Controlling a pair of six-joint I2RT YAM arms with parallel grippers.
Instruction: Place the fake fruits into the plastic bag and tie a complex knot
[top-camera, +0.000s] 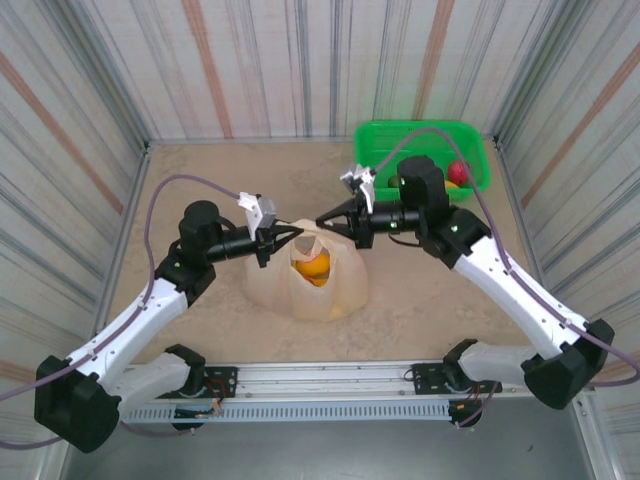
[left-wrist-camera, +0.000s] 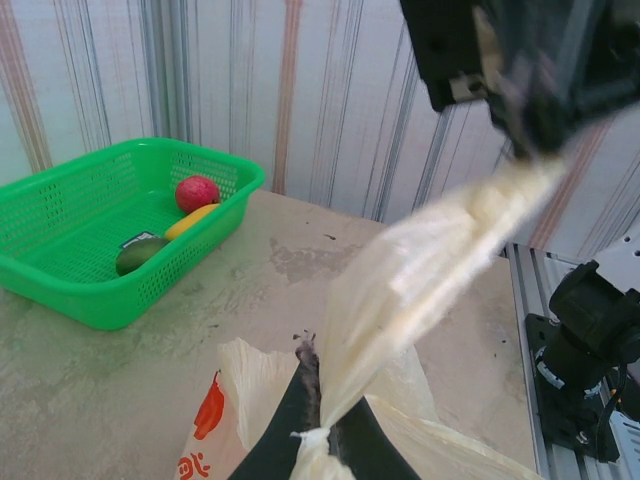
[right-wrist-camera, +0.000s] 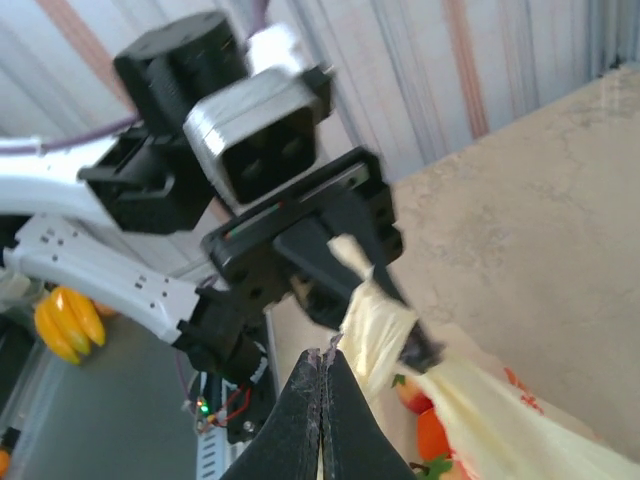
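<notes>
The cream plastic bag (top-camera: 310, 288) sits mid-table with an orange fruit (top-camera: 313, 266) showing through its mouth. My left gripper (top-camera: 290, 238) is shut on a bag handle (left-wrist-camera: 420, 270), which stretches taut up to my right gripper (left-wrist-camera: 535, 110). My right gripper (top-camera: 325, 220) is also shut, its tips (right-wrist-camera: 323, 362) right beside the left gripper's fingers (right-wrist-camera: 340, 270), which pinch the cream strip (right-wrist-camera: 372, 318). A red fruit (right-wrist-camera: 408, 393) and an orange one (right-wrist-camera: 432, 437) lie inside the bag. No finished knot is visible.
The green basket (top-camera: 385, 140) stands at the back right, holding a red fruit (left-wrist-camera: 197, 192), a yellow banana (left-wrist-camera: 190, 221) and a green piece (left-wrist-camera: 140, 254). Striped walls close in the table. Yellow bananas (right-wrist-camera: 66, 325) lie beyond the left arm.
</notes>
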